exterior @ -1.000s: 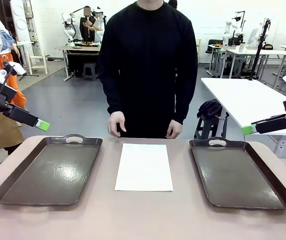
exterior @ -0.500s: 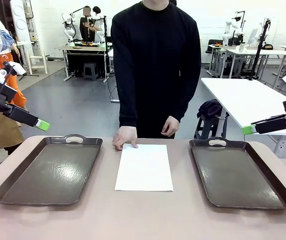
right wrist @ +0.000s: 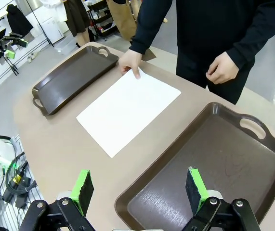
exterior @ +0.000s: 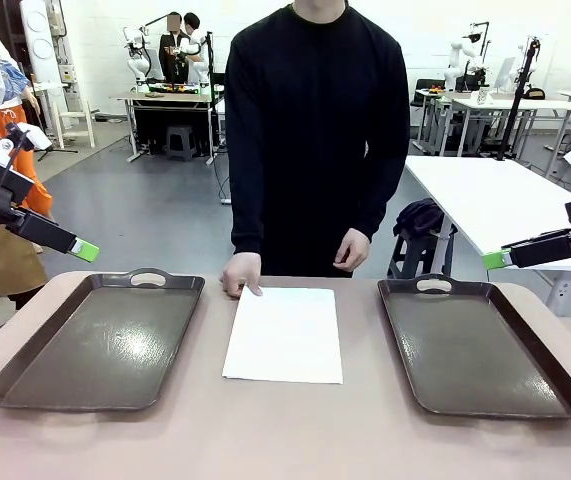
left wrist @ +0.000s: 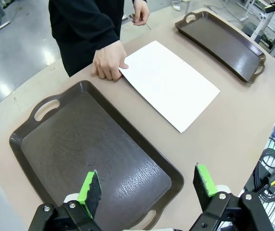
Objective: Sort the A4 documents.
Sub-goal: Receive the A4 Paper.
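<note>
Tan table (exterior: 285,445) carries a left tray (exterior: 95,340) and a right tray (exterior: 480,345), with the paper (exterior: 285,335) flat between them and a person's hand (exterior: 240,272) on its far corner. Sorting looks barely begun; the next move calls for lifting a sheet by its edge. Left gripper (left wrist: 147,186) and right gripper (right wrist: 139,187) hang wide apart, empty.

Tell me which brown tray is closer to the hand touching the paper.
The tray on the robot's left: the hand rests on the corner of the paper next to it, while the other tray lies beyond the paper.
</note>
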Motion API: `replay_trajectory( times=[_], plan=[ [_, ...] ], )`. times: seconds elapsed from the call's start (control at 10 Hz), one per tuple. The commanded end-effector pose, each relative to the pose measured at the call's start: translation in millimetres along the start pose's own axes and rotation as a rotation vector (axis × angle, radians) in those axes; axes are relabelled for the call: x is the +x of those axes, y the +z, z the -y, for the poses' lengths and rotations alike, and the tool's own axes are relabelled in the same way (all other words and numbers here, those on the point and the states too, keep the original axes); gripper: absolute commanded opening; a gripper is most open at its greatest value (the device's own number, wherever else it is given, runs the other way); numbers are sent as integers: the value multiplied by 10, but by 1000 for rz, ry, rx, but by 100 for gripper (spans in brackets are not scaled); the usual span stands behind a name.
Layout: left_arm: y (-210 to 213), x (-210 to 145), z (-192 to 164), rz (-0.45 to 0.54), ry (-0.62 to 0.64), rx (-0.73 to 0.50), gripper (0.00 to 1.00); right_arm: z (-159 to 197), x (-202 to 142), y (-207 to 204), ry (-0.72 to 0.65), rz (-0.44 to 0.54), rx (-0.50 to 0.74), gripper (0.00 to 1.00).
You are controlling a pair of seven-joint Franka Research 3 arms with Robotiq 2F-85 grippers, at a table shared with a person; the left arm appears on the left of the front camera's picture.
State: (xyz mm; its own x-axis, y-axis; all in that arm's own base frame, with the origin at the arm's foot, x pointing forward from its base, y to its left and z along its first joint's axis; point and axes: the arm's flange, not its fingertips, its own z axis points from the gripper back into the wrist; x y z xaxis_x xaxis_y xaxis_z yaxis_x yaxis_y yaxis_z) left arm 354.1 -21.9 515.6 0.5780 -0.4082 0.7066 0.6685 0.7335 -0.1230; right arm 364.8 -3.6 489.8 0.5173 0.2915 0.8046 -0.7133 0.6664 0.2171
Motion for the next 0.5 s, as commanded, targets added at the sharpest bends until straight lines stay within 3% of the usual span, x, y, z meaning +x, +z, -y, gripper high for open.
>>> replay_trajectory(
  times=[0.0, 0.4],
  plan=[
    [-9, -10, -23, 4, -6, -9, 100, 44, 10, -32, 14, 6, 14, 100],
    [-9, -10, -23, 4, -6, -9, 100, 44, 10, -32, 14, 6, 14, 100]
  ],
)
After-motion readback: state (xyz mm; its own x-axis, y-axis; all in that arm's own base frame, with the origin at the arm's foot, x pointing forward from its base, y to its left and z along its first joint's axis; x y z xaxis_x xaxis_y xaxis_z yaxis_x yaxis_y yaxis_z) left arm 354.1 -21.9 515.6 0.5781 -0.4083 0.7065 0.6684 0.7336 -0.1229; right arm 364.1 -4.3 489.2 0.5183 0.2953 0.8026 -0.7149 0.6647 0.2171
